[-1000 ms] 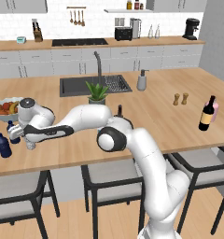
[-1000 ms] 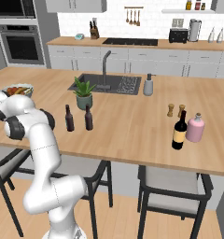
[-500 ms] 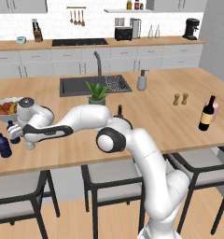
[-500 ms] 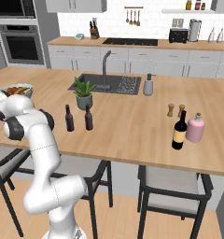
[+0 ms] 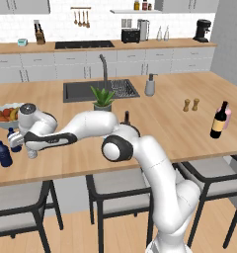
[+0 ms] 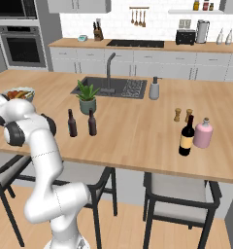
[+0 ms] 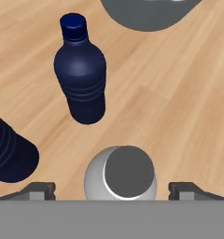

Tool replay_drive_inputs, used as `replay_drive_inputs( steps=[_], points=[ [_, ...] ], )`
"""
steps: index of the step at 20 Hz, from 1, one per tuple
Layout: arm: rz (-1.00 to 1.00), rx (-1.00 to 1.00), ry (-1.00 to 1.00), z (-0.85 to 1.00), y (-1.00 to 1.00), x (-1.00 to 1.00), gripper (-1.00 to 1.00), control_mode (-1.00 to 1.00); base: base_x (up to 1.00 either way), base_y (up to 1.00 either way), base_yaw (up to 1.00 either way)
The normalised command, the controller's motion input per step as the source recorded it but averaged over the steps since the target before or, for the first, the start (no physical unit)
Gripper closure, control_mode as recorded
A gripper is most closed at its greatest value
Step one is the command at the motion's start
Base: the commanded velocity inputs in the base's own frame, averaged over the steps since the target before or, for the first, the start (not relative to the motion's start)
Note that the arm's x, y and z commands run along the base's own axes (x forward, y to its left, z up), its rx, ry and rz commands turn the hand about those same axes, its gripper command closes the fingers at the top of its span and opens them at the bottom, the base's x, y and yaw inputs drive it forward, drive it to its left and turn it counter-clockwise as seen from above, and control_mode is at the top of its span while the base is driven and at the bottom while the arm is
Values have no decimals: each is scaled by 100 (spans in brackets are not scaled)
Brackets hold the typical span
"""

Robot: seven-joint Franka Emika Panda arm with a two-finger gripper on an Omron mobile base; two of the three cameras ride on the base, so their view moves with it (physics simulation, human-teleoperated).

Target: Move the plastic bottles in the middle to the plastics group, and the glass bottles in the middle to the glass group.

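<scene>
The jaws have just sprung apart. From the hand view, the gripper [image 7: 112, 189] now stands with its two dark tips well to either side of the clear plastic bottle [image 7: 120, 173], seen from above as a pale round cap and shoulder, with table showing between it and each tip. A moment ago they were clenched tight on it; now the bottle is released and stands on its own on the wooden table [image 7: 179, 107].

It has landed where it belongs. Just beyond it stands one dark blue bottle [image 7: 80, 77], upright, and a second dark blue bottle [image 7: 6, 149] sits at the left edge of the hand view, so the clear one now makes a third in the plastics group. From the left base view the gripper [image 5: 22, 144] hovers at the far left end of the table, near the fruit bowl [image 5: 3, 114].

I'd say the plastic half of the job is done. What remains, by my reckoning, are the two beer bottles [image 6: 82, 122] in the middle near the potted plant [image 6: 87, 97]; they have yet to join the wine bottle [image 6: 187, 136] and pink bottle [image 6: 203, 133] at the far right end. The arm should lift straight up first, lest a fingertip clip the freed bottle.
</scene>
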Motion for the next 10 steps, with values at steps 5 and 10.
replay_drive_inputs(
  steps=[5, 10],
  points=[
    [0, 2, -4, 2, -7, -15, -100, -100, 0, 0, 0],
    [0, 15, -6, 28, -52, -69, -100, -100, 0, 0, 0]
  ],
)
